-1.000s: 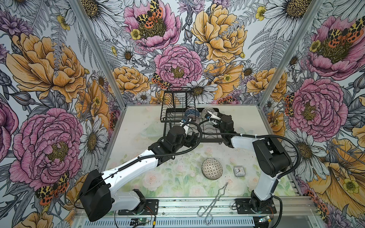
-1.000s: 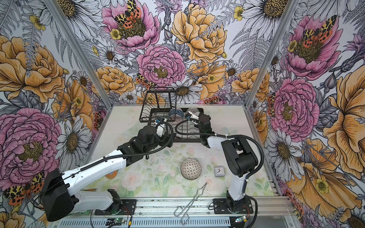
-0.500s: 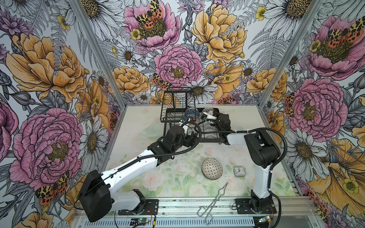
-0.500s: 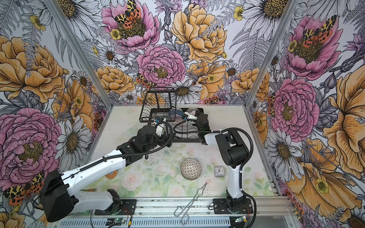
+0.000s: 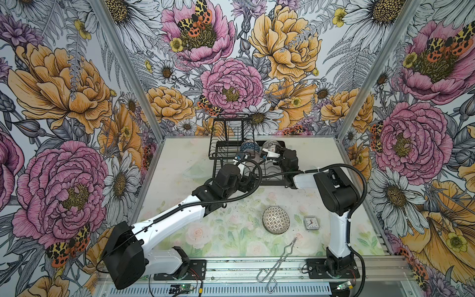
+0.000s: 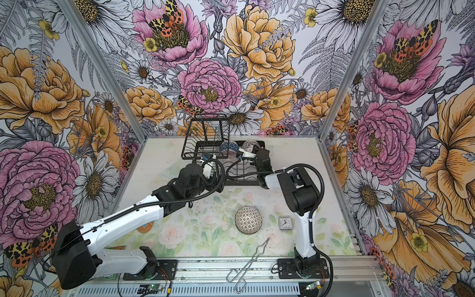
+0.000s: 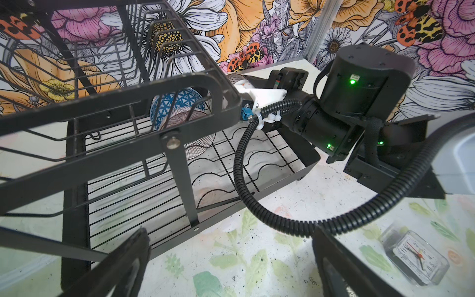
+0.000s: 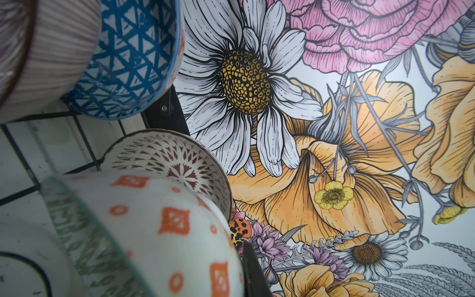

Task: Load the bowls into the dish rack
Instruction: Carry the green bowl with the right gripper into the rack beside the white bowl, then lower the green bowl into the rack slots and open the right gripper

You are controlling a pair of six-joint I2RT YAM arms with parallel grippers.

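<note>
Black wire dish rack (image 7: 115, 102) with right pincer (image 5: 266, 152) tight on orange-patterned bowl (image 8: 167, 226), left pincer (image 7: 230, 246) wide apart, empty.

Right fingers (image 8: 253, 275): only 1 tip in frame; striped bowl (image 7: 198, 150) seems approx half hidden behind dish rack (image 7: 128, 102) rail.

I am boxed in by three walls (image 5: 232, 84) papered with huge pink peonies, orange blooms, white daisies, grey ferns and spotted orange moths, the panels meeting at bare aluminium corner posts (image 5: 131, 77). Under me lies a pale tabletop (image 5: 180, 151) printed with faded roses and green leaves, flecked with dark specks, and a slotted aluminium rail (image 5: 231, 268) runs along its near edge. The light is soft and even, throwing hardly a shadow.
</note>
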